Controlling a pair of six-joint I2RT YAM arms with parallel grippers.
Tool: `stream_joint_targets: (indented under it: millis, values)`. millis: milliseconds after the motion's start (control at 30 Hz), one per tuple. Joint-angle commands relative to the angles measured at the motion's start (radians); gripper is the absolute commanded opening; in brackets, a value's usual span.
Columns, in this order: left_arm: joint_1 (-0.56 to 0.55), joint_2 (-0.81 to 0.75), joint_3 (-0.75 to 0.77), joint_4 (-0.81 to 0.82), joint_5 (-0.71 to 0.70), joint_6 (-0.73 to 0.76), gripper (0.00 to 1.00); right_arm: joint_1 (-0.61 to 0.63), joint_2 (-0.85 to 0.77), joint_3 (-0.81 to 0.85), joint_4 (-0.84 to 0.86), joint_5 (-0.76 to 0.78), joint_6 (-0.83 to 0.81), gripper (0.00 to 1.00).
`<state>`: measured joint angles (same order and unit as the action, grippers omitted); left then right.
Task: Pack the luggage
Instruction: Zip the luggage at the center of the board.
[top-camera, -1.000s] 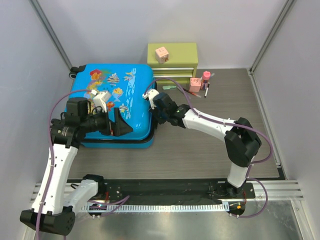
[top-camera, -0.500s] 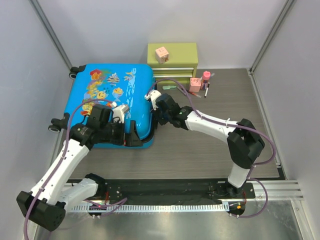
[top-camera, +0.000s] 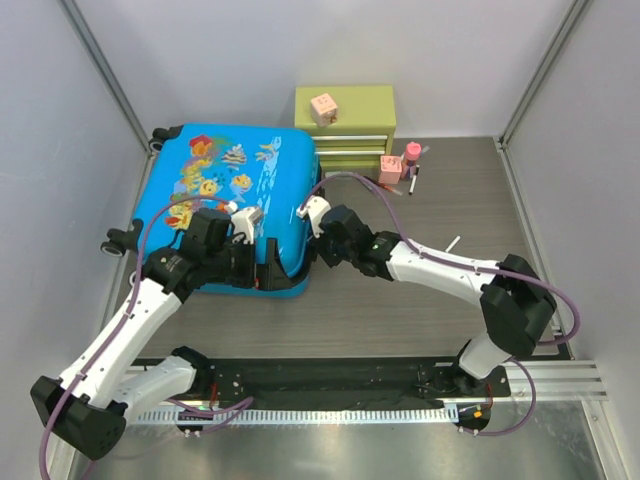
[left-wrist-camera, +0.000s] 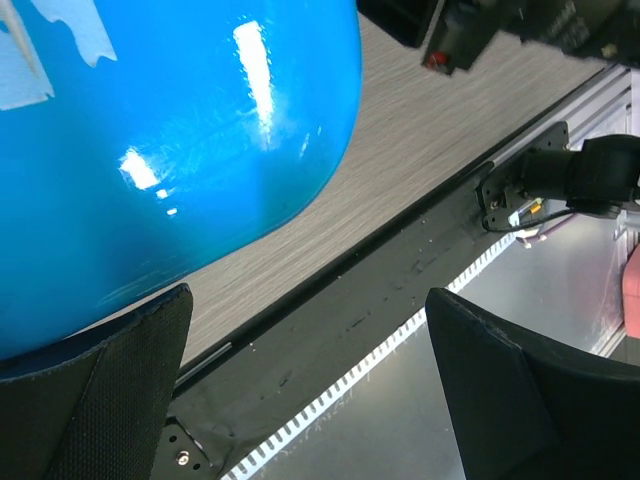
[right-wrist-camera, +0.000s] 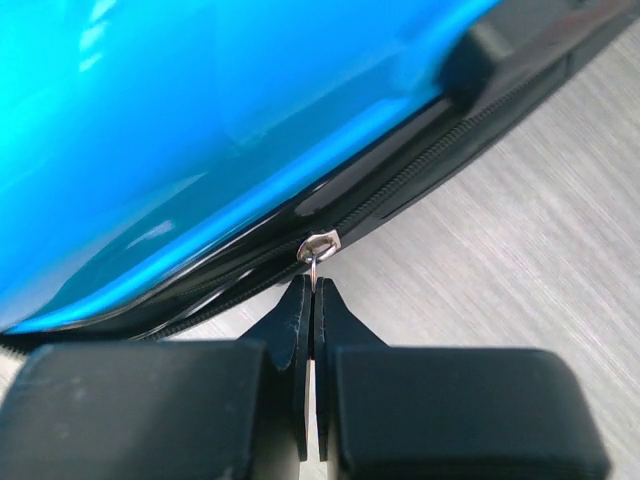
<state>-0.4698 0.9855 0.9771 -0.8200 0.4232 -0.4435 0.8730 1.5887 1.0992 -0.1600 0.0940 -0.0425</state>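
One luggage (top-camera: 235, 190): right gripper (right-wrist-camera: 312, 290) pinches its zipper pull (right-wrist-camera: 318, 248), left gripper (left-wrist-camera: 308, 300) gapes wide.

Place: a robotics lab test cell.
Enclosure: plain white walls (top-camera: 250, 50) on three sides, joined by aluminium frame posts (top-camera: 105, 75) in the upper corners.
Rig: left arm (top-camera: 125, 325) and right arm (top-camera: 440, 268), both cabled, bolted to a black rail (top-camera: 340, 375) at the bottom edge.
Surface: wood-grain counter (top-camera: 420, 310) carrying luggage (top-camera: 270, 200) and a small green drawer chest (top-camera: 355, 105).
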Motion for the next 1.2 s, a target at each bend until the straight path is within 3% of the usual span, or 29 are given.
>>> stream_joint_targets:
  millis: [0,533,1167]
  values:
    - [0.016,0.027,0.008,0.16,-0.118,0.045,1.0,0.079,-0.131,-0.004,-0.018,-0.02,0.041,0.01]
    - [0.016,0.035,0.014,0.222,-0.084,0.022,1.0,0.297,-0.185,-0.007,0.025,0.056,0.231,0.01]
    - [0.016,0.012,0.009,0.282,-0.061,-0.02,1.0,0.411,-0.18,-0.065,0.361,-0.071,0.394,0.01]
